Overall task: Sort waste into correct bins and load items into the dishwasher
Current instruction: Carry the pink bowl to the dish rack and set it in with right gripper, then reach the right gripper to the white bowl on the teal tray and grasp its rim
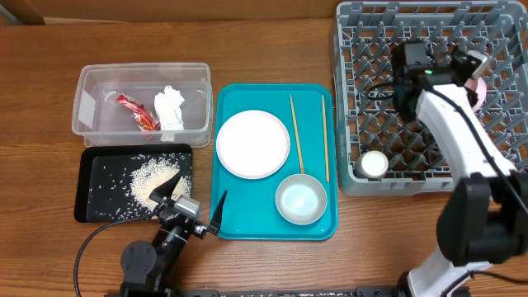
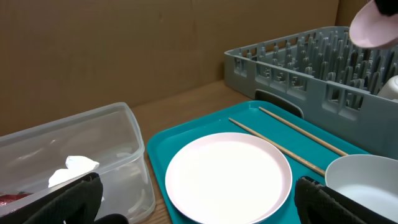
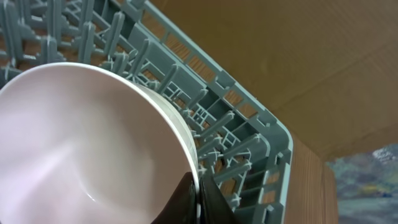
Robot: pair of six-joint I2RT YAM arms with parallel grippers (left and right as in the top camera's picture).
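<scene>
Pinched by the rim in the right gripper (image 3: 198, 198): a pale bowl (image 3: 87, 137), clamped firm, tipped well on edge, inside facing the wrist cam. Hanging over the upper-right part of the grey rack (image 1: 355, 107), above the pegs (image 3: 146, 53); seated or not, can't tell, contact hidden. Judged step: lowering it into a peg row. Already in rack, lower-left corner: small white cup (image 1: 373, 164). Left to load, centre of overhead view on the teal tray (image 1: 227, 224): white plate (image 1: 253, 143), 2nd bowl (image 1: 300, 200) to its lower right, two chopsticks (image 1: 294, 132) lengthwise along the right side. Waste apparently sorted: red packet (image 1: 136, 111) & napkin (image 1: 170, 109) in the clear tub (image 1: 87, 91) upper left, rice (image 1: 157, 180) in the black tray (image 1: 89, 194) below it. Low centre-left, the left gripper (image 1: 199, 196): fingers spread wide, holding nothing, straddling the gap btwn black tray and teal tray. Risks, as a guess: thin rim pinch on a smooth bowl, so could pivot or slip out on a jolt; could snag a peg tip going down and twist; let go too high or off a row, likely to flop flat, roll toward the cup, or eat room needed for plate & 2nd bowl.
</scene>
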